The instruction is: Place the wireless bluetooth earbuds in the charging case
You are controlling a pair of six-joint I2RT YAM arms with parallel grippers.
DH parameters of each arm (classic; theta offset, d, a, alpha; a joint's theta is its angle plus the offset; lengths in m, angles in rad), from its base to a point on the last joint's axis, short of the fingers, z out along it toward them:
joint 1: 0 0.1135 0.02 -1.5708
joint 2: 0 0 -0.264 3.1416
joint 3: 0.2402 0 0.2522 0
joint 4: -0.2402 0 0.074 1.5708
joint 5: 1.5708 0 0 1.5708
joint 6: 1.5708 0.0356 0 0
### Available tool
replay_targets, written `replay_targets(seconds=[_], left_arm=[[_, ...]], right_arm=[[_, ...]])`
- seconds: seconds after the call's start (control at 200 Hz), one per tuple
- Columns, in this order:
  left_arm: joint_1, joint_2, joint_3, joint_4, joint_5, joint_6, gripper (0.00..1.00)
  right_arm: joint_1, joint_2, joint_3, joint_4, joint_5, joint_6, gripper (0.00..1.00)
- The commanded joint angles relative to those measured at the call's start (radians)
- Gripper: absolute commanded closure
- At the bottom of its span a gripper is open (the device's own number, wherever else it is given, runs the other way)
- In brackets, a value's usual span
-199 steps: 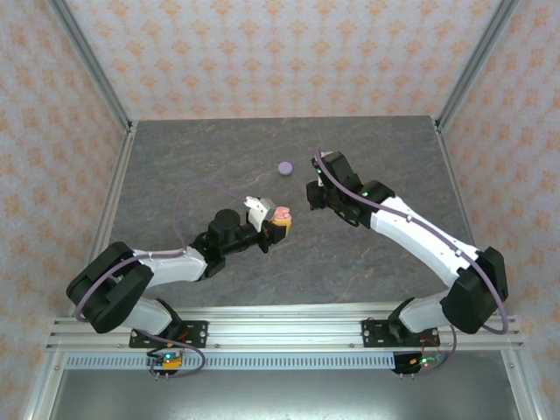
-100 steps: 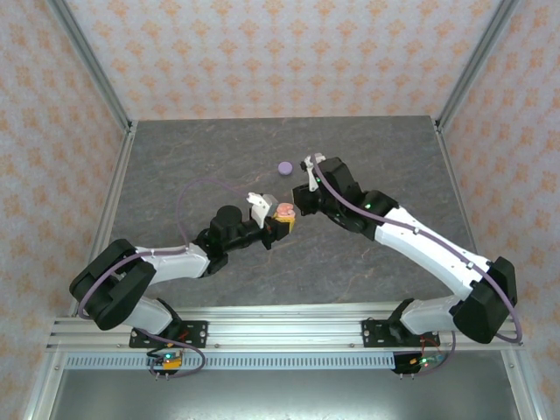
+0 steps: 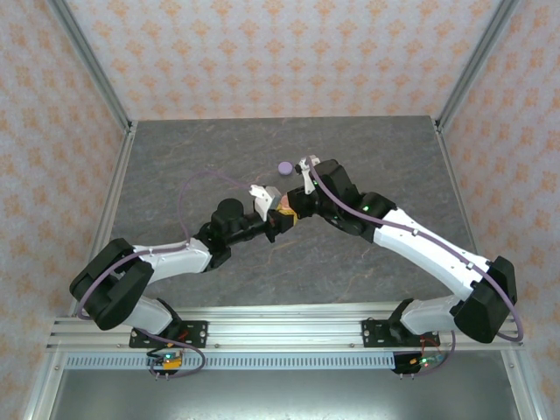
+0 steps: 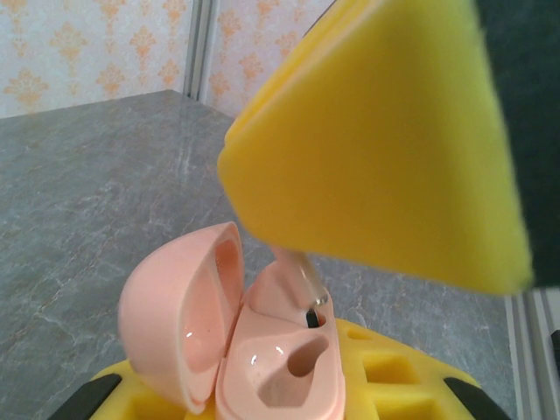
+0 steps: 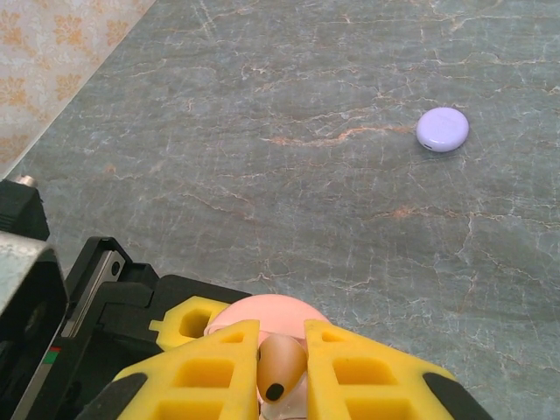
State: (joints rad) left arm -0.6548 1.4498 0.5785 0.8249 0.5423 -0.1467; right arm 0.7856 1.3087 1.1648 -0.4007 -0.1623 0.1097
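- Two grippers meet over the middle of the desk: the left gripper reaches in from the left and the right gripper from the right, their tips nearly touching.
- Left gripper is clamped narrow on the base of the pink case, with a yellow pad on either side of it.
- Lid stands swung open to the left in the left wrist view, its hollow inside facing the sockets.
- Right gripper is pinched narrow on one pink bud, held between its yellow fingers.
- Bud hangs stem-down over the pink case. In the left wrist view its lower end sits at the mouth of the far socket and touches the rim. How deep it goes I cannot tell.
- Near socket shows as a smooth pink hollow.
- Purple case is closed and lies flat on the desk just behind the grippers, apart from both.
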Motion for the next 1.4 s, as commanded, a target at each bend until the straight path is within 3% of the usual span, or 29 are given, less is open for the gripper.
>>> replay_targets(seconds=[0.0, 1.396], left_arm=[[-0.006, 0.017, 0.037, -0.009, 0.018, -0.016, 0.91], [-0.006, -0.012, 0.066, -0.059, 0.018, -0.042, 0.92]], right_arm=[[0.006, -0.024, 0.009, 0.036, -0.009, -0.012, 0.82], [0.006, 0.024, 0.009, -0.003, 0.017, -0.025, 0.82]])
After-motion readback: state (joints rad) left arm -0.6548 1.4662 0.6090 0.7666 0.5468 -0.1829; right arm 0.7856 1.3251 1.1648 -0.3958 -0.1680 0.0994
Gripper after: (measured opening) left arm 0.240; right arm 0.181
